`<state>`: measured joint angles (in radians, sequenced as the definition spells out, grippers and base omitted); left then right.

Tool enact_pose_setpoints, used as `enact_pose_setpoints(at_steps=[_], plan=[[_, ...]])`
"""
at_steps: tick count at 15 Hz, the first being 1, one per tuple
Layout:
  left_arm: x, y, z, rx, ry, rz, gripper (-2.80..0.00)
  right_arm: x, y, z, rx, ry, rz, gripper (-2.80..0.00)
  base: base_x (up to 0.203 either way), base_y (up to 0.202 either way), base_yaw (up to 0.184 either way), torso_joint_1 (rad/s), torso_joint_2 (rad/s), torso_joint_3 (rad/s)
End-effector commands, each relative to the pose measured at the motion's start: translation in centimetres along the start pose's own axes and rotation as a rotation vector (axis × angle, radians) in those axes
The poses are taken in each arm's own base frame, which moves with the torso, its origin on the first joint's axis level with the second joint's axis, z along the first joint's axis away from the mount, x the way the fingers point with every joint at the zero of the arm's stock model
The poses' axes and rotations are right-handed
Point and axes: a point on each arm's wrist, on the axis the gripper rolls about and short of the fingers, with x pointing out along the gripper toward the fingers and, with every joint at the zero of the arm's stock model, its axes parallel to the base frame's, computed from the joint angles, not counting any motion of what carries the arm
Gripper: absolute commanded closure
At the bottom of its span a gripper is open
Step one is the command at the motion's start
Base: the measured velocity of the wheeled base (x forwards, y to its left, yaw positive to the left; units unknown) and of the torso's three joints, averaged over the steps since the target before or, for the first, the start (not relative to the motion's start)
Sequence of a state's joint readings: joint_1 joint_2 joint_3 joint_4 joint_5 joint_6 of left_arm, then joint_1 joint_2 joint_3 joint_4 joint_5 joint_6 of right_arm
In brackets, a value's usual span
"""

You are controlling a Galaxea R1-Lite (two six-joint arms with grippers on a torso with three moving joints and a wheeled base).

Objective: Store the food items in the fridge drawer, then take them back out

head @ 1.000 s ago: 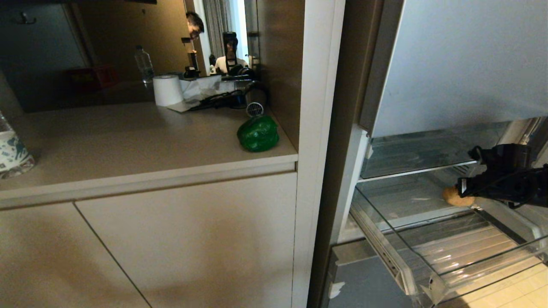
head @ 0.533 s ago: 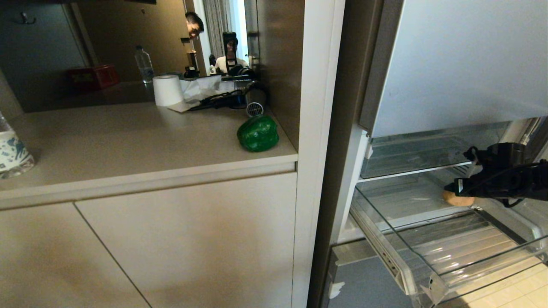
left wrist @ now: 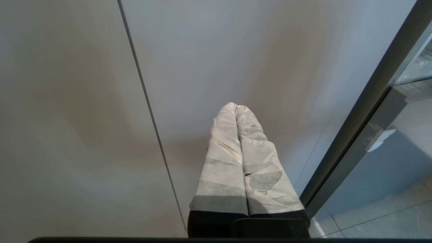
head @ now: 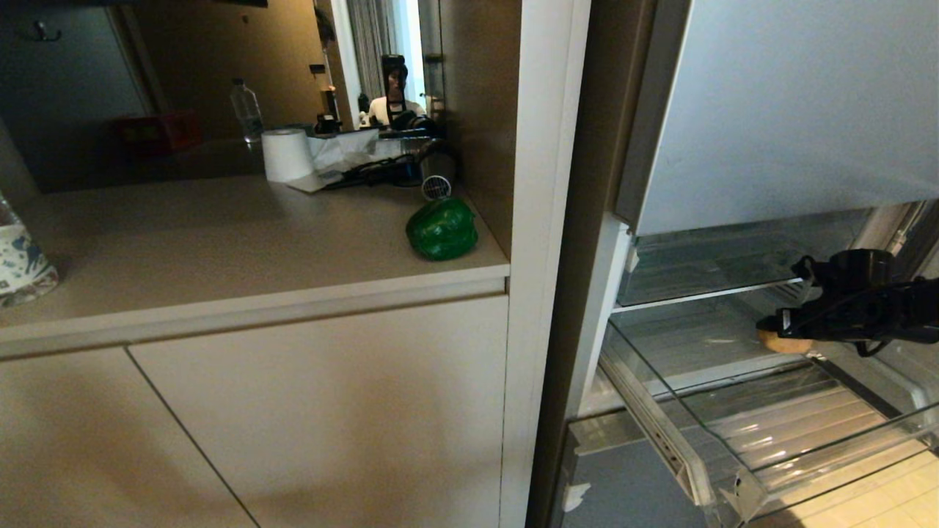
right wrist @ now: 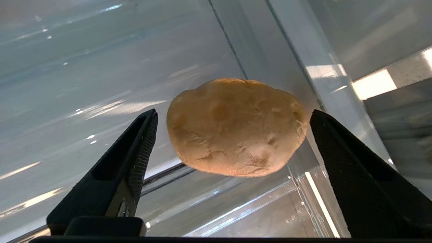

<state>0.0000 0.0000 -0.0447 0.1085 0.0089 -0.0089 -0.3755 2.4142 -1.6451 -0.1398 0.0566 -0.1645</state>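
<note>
Tan potato (right wrist: 236, 126) is lying between my right gripper's (right wrist: 233, 141) spread jaws inside the pulled-out fridge drawer (head: 741, 433), so storing is half done, while the green bell pepper (head: 441, 229) is waiting on the tabletop (head: 220, 235).

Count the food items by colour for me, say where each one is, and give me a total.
Green: 1, the bell pepper on the counter.
Tan-brown: 1, the potato-like lump in the fridge drawer, between the open fingers of the right gripper, neither finger touching it.
Total: 2
</note>
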Motion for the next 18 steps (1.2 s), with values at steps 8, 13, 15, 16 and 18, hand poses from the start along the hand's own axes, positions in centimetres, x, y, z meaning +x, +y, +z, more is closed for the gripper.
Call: enact_pose_setpoints(at_steps=[8,13,15,16,18], plan=[[0.00,0.00,-0.01,0.000,0.001,0.000,0.00,1.71,0.45,-1.48,-0.021,0.040,0.017,-2.80,0.000,0.000,0.000,0.000,0.00,0.000],[0.00,0.00,-0.01,0.000,0.001,0.000,0.00,1.76,0.87,-1.28,-0.028,0.033,0.023,0.00,0.000,0.000,0.000,0.000,0.00,0.000],[0.00,0.00,-0.01,0.000,0.001,0.000,0.00,1.63,0.88,-1.28,-0.026,0.035,0.023,0.00,0.000,0.000,0.000,0.000,0.00,0.000],[0.00,0.00,-0.01,0.000,0.001,0.000,0.00,1.49,0.86,-1.15,-0.027,0.031,0.022,0.00,0.000,0.000,0.000,0.000,0.00,0.000],[0.00,0.00,-0.01,0.000,0.001,0.000,0.00,0.94,0.85,-0.91,-0.028,0.027,0.022,0.00,0.000,0.000,0.000,0.000,0.00,0.000]])
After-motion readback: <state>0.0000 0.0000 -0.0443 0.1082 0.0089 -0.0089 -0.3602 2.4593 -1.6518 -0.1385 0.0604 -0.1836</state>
